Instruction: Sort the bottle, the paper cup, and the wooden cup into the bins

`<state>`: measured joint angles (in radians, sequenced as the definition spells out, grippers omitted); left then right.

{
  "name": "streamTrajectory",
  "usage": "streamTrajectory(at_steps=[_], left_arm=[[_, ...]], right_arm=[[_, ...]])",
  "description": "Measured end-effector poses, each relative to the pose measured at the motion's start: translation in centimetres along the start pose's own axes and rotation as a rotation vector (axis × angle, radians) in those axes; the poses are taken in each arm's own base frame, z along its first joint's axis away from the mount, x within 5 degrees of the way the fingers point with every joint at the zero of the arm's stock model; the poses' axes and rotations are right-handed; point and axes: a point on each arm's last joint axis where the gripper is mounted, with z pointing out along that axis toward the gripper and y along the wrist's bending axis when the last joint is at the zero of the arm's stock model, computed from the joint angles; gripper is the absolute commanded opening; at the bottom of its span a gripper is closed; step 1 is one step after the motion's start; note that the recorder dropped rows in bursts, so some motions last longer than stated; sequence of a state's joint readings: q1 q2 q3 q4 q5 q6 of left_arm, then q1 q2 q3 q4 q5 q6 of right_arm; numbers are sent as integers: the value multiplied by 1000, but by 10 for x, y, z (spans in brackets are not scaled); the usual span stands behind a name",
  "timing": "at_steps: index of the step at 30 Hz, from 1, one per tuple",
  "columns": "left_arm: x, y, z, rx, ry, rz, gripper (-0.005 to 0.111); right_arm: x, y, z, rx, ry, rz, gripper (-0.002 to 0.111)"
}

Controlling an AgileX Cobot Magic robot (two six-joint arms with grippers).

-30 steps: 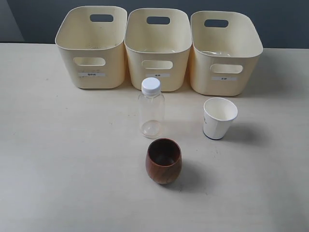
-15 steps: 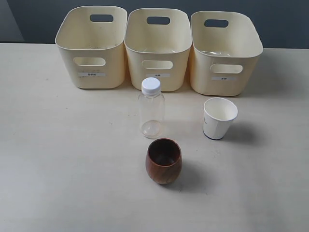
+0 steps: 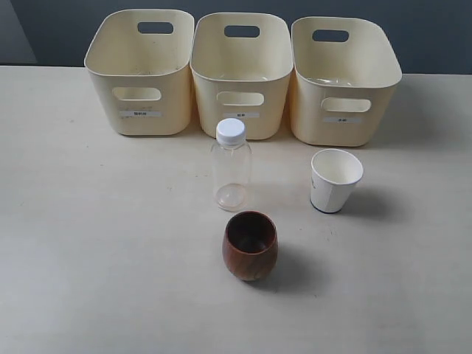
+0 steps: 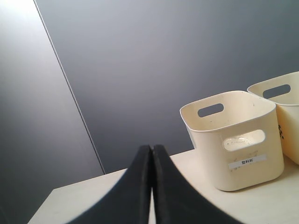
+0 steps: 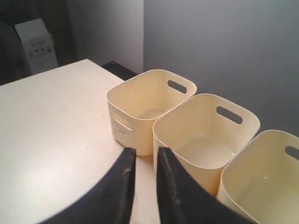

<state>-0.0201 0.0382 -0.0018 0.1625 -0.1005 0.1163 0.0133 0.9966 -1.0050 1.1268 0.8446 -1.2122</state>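
The clear bottle with a white cap stands upright mid-table. The white paper cup stands to its right, and the dark wooden cup in front of it, nearer the camera. Three cream bins line the back, all empty. No gripper shows in the exterior view. In the left wrist view my left gripper is shut with nothing in it, well above the table with the bins some way ahead. My right gripper stands slightly open and empty, above the bins.
A dark wall rises behind the bins. A white box sits beyond the table's far corner in the right wrist view. Bare tabletop spreads left and right of the three objects.
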Motion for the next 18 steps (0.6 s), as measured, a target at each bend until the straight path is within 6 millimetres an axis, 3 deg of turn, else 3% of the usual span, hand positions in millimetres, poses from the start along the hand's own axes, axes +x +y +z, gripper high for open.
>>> streamTrajectory(at_steps=[7, 10, 14, 18], left_arm=[[0, 0, 0, 0, 0, 0, 0], [0, 0, 0, 0, 0, 0, 0], [0, 0, 0, 0, 0, 0, 0], [0, 0, 0, 0, 0, 0, 0]], right_arm=[[19, -7, 42, -103, 107, 10, 20], [28, -3, 67, -152, 149, 17, 34], [43, 3, 101, -179, 199, 27, 63], [56, 11, 132, -145, 229, 18, 66]])
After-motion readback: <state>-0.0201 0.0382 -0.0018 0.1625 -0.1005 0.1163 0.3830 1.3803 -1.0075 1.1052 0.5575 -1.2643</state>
